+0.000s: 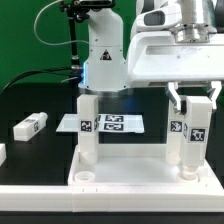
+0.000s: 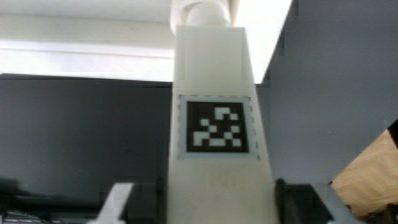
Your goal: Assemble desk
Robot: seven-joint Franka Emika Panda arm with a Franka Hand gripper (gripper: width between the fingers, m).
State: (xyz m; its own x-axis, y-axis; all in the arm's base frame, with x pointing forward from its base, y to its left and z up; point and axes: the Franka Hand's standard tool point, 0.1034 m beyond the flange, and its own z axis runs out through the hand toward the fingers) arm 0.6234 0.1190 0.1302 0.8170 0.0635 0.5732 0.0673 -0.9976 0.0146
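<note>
The white desk tabletop [image 1: 135, 162] lies rim-up at the front of the black table, with a round socket [image 1: 88, 178] showing at its near corner on the exterior view's left. One white square leg [image 1: 88, 125] stands upright on the tabletop's left side. My gripper [image 1: 192, 110] is shut on a second upright leg [image 1: 190, 140] at the tabletop's right side, its foot down at the tabletop. In the wrist view this leg [image 2: 217, 110] fills the middle with its tag facing the camera, and the gripper [image 2: 210, 206] has a finger pressed to each side of it.
A loose leg [image 1: 30, 125] lies on the black table at the exterior view's left, and another white part [image 1: 2, 152] shows at the left edge. The marker board [image 1: 112, 123] lies flat behind the tabletop. The robot base [image 1: 100, 55] stands at the back.
</note>
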